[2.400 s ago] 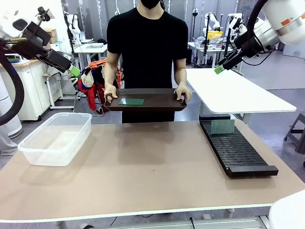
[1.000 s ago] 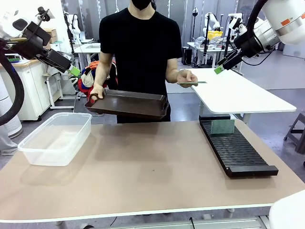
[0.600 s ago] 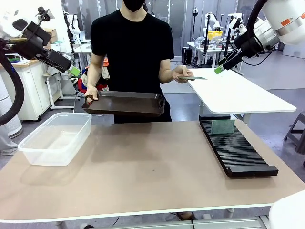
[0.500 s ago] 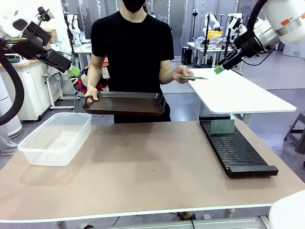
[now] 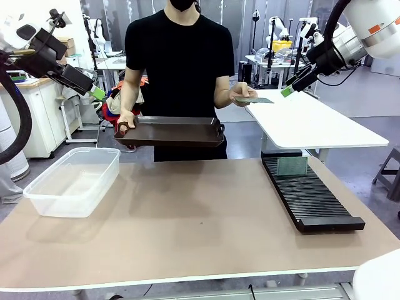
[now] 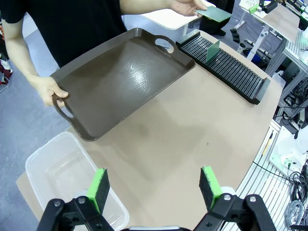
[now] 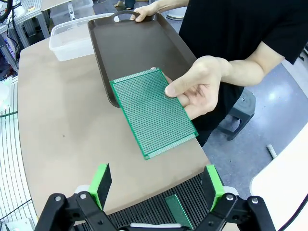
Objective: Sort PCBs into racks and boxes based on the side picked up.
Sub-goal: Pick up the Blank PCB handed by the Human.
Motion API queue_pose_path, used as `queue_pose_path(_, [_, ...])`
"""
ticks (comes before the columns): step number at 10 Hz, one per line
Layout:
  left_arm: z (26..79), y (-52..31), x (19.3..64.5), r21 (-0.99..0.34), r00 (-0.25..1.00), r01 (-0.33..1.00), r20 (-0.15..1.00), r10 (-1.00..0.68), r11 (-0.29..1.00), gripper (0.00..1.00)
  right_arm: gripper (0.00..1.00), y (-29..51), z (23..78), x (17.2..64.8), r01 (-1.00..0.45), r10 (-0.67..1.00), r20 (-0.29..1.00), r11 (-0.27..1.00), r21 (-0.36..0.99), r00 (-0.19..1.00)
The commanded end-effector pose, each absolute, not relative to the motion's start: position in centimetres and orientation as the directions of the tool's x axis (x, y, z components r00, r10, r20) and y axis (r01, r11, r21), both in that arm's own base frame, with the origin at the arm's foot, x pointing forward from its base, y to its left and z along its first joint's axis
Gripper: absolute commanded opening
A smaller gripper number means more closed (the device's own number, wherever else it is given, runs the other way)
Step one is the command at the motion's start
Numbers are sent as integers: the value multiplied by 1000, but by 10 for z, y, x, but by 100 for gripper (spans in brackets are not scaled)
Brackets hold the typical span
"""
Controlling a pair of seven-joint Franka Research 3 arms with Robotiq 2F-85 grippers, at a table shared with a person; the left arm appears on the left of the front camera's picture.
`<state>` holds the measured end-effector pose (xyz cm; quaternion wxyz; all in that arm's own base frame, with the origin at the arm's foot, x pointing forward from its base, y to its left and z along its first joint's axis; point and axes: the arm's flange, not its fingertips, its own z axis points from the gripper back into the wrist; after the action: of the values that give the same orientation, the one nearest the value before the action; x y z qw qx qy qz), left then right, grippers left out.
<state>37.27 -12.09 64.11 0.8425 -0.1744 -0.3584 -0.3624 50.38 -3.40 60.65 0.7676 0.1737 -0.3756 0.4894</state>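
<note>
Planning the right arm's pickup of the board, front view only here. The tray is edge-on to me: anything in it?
Observer: Nothing. The left wrist view shows the tray bare inside.
Operator: How's it held?
Observer: In the right wrist view the person's hand pinches one long edge of the board, thumb on top. The rest sticks out free.
Operator: Arm ready?
Observer: The right gripper is open, with nothing between its fingers.

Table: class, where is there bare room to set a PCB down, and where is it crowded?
The widest bare patch is the middle of the table, between the box and the rack, down to the near edge. Crowded: the far edge, where a person holds the tray above it, and the rack's far end, where a PCB stands.
</note>
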Motion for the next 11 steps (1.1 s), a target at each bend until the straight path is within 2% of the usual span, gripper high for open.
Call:
queue_pose_path(1, [639,-119,372,-44,483,740,729,-485,672,100,100,-32,605,505,-882,626,742,461,-102,241])
queue_pose_path(3, [639,-119,372,-44,483,740,729,-485,672,100,100,-34,606,504,-882,621,747,461,-101,239])
queue_pose_path(6, [639,-119,372,-44,483,740,729,-485,672,100,100,-49,602,532,-788,479,682,566,242,554])
queue_pose_path(8, [639,-119,372,-44,483,740,729,-485,672,100,100,-59,592,552,-680,385,608,628,378,694])
queue_pose_path(11, [639,-119,372,-44,483,740,729,-485,672,100,100,-79,574,577,-510,240,471,606,611,849])
